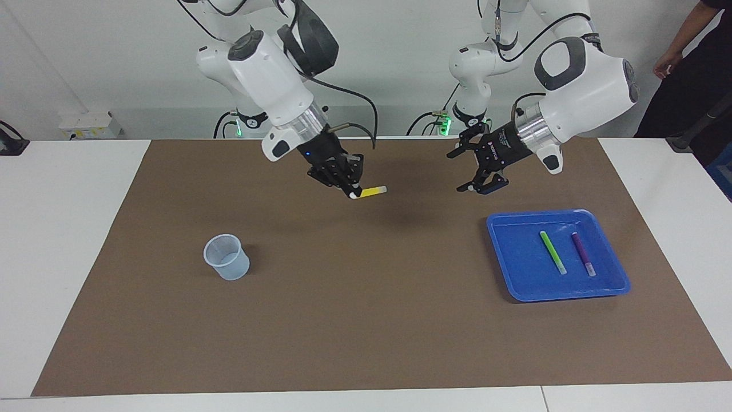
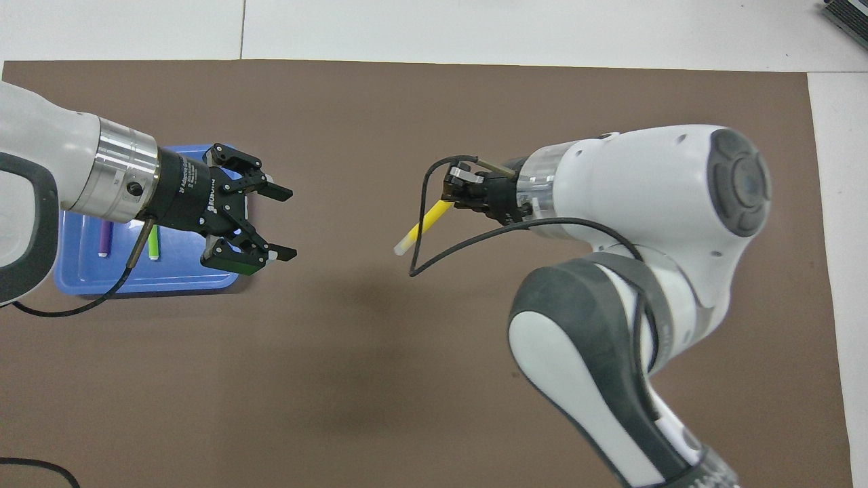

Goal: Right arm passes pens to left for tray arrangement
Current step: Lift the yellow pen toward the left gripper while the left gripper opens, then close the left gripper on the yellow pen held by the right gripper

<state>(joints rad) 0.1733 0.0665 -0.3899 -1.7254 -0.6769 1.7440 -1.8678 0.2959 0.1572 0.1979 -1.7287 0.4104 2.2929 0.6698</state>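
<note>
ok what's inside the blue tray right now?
Two pens lie side by side in the blue tray: the green pen and the purple pen. In the overhead view the left gripper covers part of the tray floor.

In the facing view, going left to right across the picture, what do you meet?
Cup → right end effector shut on the yellow pen → left end effector, open in the air → blue tray holding the green pen, then the purple pen.
</note>
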